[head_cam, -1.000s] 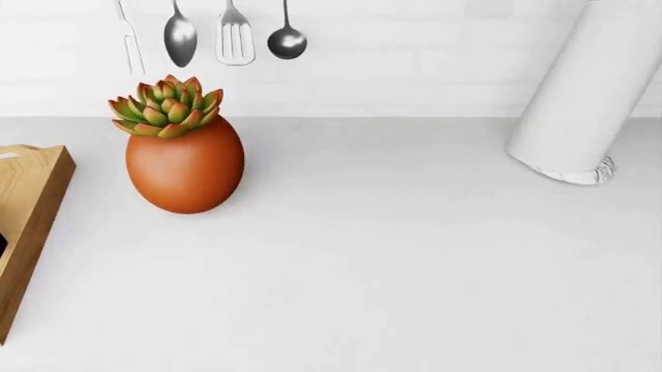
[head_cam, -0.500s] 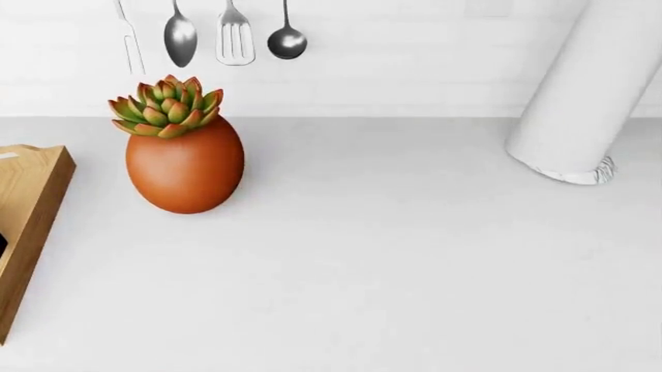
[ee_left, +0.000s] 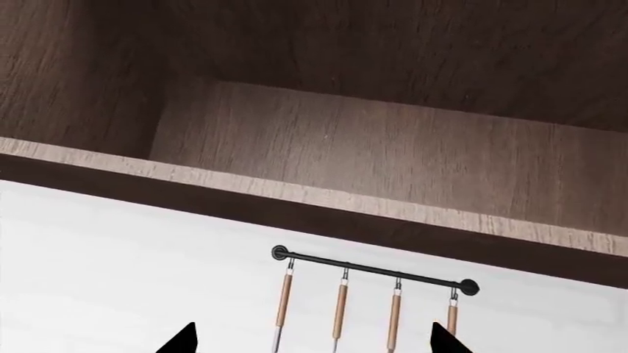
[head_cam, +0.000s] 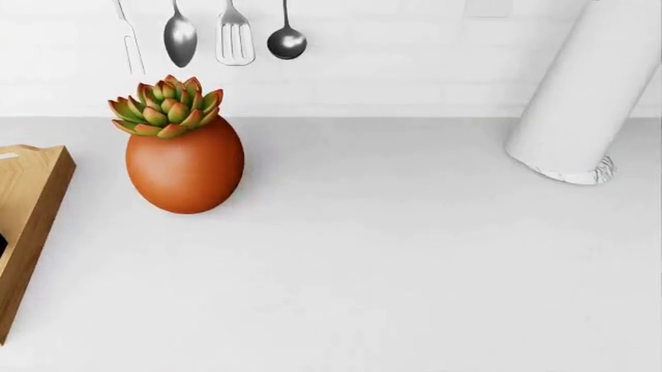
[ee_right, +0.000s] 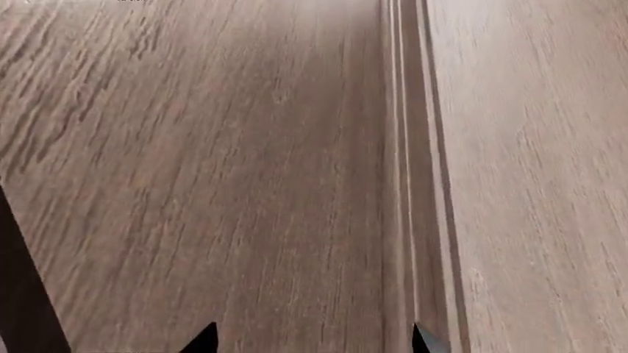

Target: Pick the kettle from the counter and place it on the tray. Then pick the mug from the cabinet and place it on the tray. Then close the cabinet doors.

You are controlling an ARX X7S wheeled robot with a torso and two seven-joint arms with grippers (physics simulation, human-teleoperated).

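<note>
wooden tray [head_cam: 29,225] lies at the counter's [head_cam: 393,263] left edge, near the orange pot [head_cam: 184,163]. left gripper [ee_left: 312,340] is spread wide below the open cabinet [ee_left: 373,154]. right gripper [ee_right: 309,338], also spread, faces a door [ee_right: 226,162].

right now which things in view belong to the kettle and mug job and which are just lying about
Job:
light wooden rectangular tray
plain white counter
dark wood-grain cabinet

Lying about:
orange egg-shaped succulent pot
hanging metal utensils
white paper towel roll
</note>
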